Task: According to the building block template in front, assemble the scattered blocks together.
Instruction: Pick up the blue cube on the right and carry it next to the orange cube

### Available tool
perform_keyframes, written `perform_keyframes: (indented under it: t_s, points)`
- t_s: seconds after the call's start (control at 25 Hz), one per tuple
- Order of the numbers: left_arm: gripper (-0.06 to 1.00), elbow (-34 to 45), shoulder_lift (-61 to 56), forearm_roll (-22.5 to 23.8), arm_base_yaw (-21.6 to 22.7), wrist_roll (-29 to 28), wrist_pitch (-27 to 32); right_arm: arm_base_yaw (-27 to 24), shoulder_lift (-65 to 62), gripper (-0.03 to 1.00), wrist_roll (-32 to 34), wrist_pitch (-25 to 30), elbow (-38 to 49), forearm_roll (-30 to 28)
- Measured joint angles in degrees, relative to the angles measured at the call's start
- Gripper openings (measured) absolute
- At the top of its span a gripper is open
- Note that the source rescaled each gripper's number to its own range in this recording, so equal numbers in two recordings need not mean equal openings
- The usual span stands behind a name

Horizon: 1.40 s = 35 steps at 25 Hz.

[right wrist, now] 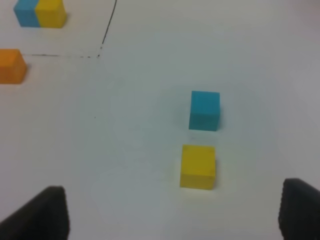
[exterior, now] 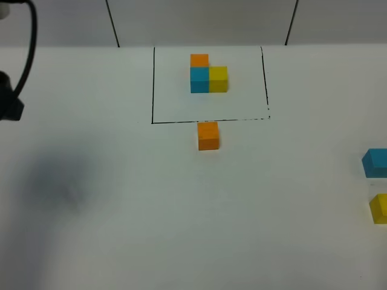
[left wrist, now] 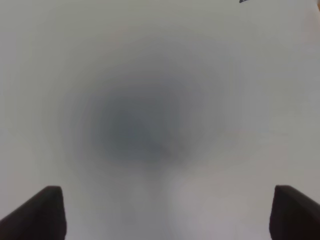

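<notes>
With left pincer (left wrist: 162, 214) and right pincer (right wrist: 175, 214) both gaping, empty, centre the right squarely over yellow cube (right wrist: 198, 166), 6 o'clock of blue cube (right wrist: 204, 110); avoid nudging either.

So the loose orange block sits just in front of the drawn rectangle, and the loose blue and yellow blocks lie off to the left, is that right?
Not quite: the blue block and yellow block lie off to the right, as the exterior high view shows. The orange block does sit just in front of the drawn rectangle.
</notes>
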Motion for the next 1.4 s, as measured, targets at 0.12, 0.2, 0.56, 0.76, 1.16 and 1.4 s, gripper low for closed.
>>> perform_keyframes:
  t_s: [0.12,0.2,0.56,0.76,1.16,1.4]
  points:
    - [0.78,7.8,-9.7,1.3,0.0,-2.1,-2.8,0.0,0.0,0.78,0.0,0.0,0.0,0.0]
    - [0.77,12.1,-16.5,2.0,0.0,-2.9,-4.6,0.0,0.0,0.78,0.1,0.0,0.0,0.0]
    - [0.76,26.8,-40.2,2.0,0.0,-5.9,-2.7,0.0,0.0,0.78,0.4,0.0,0.0,0.0]
    - [0.76,31.6,-52.4,1.2,0.0,-5.6,-1.6,0.0,0.0,0.78,0.4,0.0,0.0,0.0]
    - [0.75,39.0,-68.7,-3.7,0.0,-1.9,-0.1,0.0,0.0,0.78,0.6,0.0,0.0,0.0]
    - [0.73,39.8,-68.7,-5.0,0.0,-1.5,-0.6,0.0,0.0,0.78,0.7,0.0,0.0,0.0]
